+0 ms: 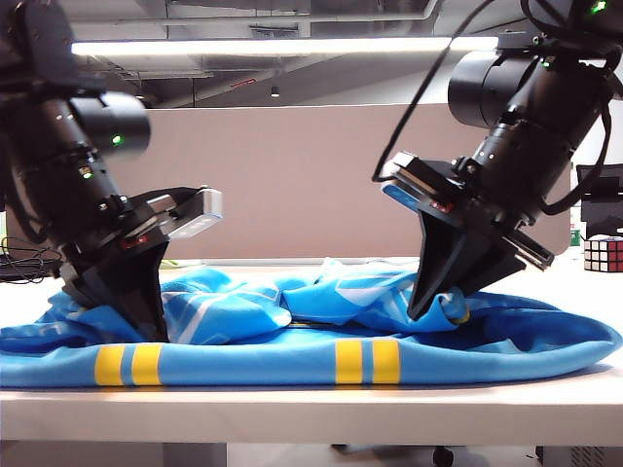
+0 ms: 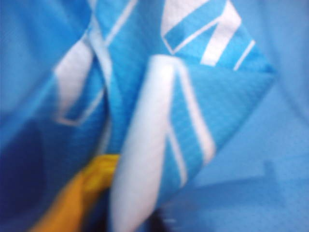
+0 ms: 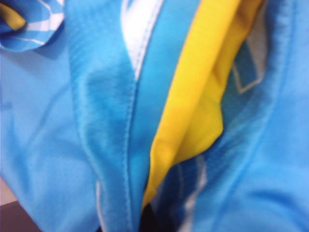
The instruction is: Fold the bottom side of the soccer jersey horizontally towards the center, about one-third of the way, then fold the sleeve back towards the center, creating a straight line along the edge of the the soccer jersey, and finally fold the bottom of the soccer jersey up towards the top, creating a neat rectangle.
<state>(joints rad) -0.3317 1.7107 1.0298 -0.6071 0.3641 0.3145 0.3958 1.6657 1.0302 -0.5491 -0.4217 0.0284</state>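
The soccer jersey (image 1: 321, 331) lies rumpled across the table, sky-blue with white streaks on top. A plain blue layer with paired yellow bars (image 1: 367, 361) runs along the front. My left gripper (image 1: 152, 331) points down at the jersey's left part, its tips sunk in the cloth. In the left wrist view a streaked fold (image 2: 159, 135) and yellow edging (image 2: 82, 193) rise from the jaws, which the blurred cloth hides. My right gripper (image 1: 430, 306) points down right of the middle, shut on a bunched fold. In the right wrist view blue cloth (image 3: 111, 121) and yellow edging (image 3: 193, 111) run into it.
A Rubik's cube (image 1: 604, 253) stands at the far right of the white table (image 1: 311, 404). Dark cables (image 1: 24, 261) lie at the far left. A beige partition (image 1: 292, 175) closes off the back.
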